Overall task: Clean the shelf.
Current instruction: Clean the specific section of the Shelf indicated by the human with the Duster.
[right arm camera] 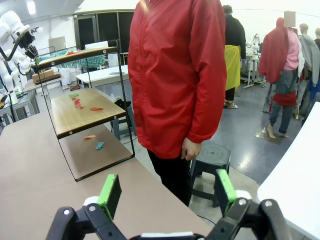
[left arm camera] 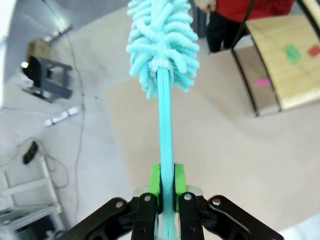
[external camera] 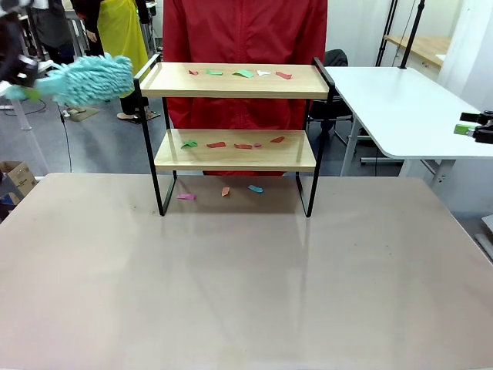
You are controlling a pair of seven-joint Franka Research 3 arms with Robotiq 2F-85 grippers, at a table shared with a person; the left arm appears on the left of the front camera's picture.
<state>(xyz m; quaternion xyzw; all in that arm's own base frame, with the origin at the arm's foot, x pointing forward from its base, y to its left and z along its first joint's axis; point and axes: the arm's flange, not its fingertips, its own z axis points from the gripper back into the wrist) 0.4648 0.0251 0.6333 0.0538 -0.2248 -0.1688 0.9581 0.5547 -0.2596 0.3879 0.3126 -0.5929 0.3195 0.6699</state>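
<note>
Left end effector [left arm camera: 167,181] clamped tight on the teal duster [left arm camera: 163,47] by its handle — right end effector [right arm camera: 168,192] spread wide, empty.

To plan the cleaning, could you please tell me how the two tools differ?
The left tool is shut; the right tool is open. The left tool holds the duster; the right tool holds nothing. Both have green pads.

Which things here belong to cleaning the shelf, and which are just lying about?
Job: shelf; duster in the left gripper; coloured scraps on both boards and underneath.
Lying about: stool; white table; cardboard box.
</note>
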